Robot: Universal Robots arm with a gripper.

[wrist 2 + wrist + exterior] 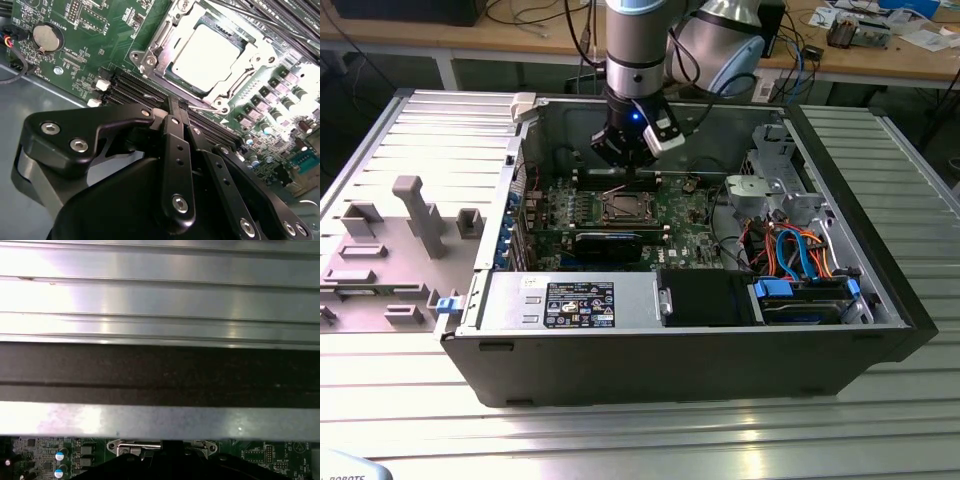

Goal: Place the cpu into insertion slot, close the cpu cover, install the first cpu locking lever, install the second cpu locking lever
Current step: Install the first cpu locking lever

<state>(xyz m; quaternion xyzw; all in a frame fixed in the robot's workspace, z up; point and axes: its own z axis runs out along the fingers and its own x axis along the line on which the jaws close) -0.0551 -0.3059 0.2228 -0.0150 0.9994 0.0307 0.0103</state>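
Note:
The cpu (207,55) lies flat in the insertion slot (150,60), its pale metal top showing through the window of the cpu cover (167,27), which lies down over it. In the exterior view the socket (623,207) sits mid-board inside the open computer case. My gripper (176,104) hangs just off the socket's near corner with its black fingers (172,125) pressed together, shut. A thin silver locking lever (202,108) runs right beside the fingertips; I cannot tell whether they touch it. In the exterior view the gripper (628,172) hovers low over the socket's far edge.
Long memory slots (135,87) run under the fingers, and a coin battery (45,37) sits farther off. A black card (608,243), the power supply (570,303) and a drive cage with cables (790,250) crowd the case. The case wall (160,375) stands close.

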